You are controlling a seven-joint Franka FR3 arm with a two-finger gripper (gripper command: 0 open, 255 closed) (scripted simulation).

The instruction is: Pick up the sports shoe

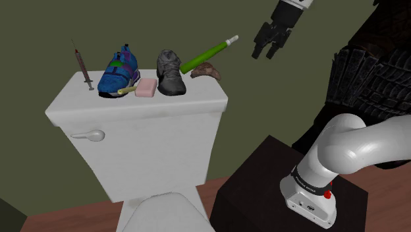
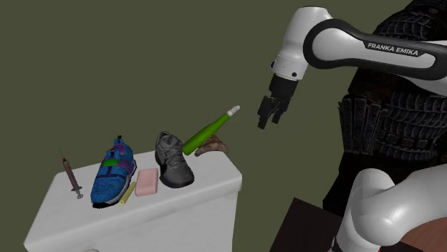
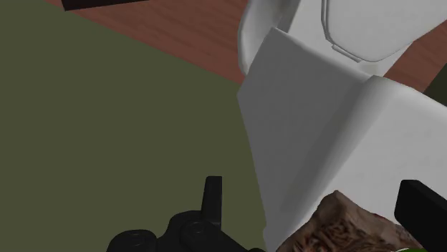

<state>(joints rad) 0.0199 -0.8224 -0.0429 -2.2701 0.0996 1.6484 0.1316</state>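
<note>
On the toilet tank lid (image 1: 197,104), toward its end at the shoulder view's left, lies the blue shoe (image 1: 120,74), trimmed purple and green, toe toward the front edge, pink soap (image 1: 146,87) just beside it. The gripper (image 1: 265,53) hovers beyond the opposite edge, fingers spread wide, empty. A grey shoe (image 1: 170,71) and a green tube (image 1: 204,58) lie between, so a low reach could knock them off, or the fingers could take the wrong shoe.

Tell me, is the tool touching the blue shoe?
Apart. In the shoulder view the tool hangs in the air past the edge of the toilet tank, well away from the blue shoe on top of it.
</note>
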